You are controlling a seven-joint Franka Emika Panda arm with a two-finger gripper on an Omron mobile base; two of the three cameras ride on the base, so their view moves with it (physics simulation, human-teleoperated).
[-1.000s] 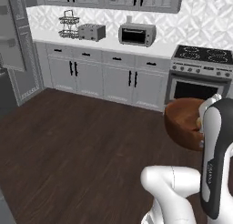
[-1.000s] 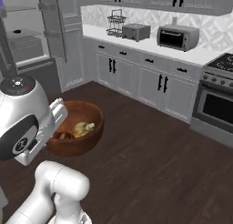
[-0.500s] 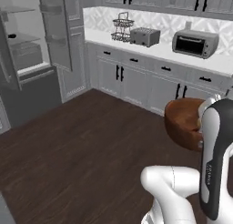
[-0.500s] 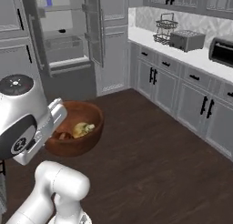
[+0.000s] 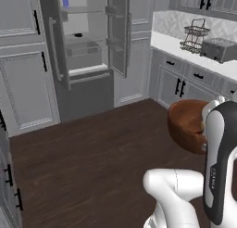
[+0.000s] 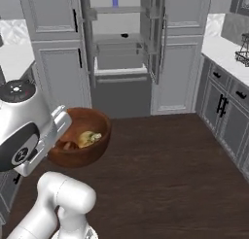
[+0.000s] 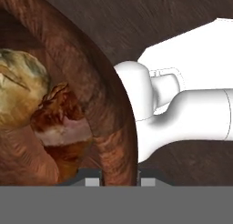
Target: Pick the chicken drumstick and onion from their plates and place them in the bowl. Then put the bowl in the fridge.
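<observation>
The bowl (image 6: 80, 143) is hanging in the air above the dark wooden floor (image 6: 165, 170), carried at the end of the arm, with nothing under it. Inside it the onion (image 7: 20, 89) is lying against the chicken drumstick (image 7: 61, 120), the two touching near the bowl's wall. The tool (image 7: 119, 180) is sitting clamped on the bowl's rim, one fingertip inside the wall and the other outside it. In the left base view the bowl (image 5: 187, 125) is showing just beside the arm's upper link. Beyond the floor, the fridge (image 6: 121, 48) is standing with its doors swung open, its glass shelves showing. Grey cabinets (image 6: 56, 63) are flanking it, and a wire rack (image 5: 194, 34) and a toaster (image 5: 220, 48) are sitting on the countertop (image 5: 185, 48) along the right wall.
</observation>
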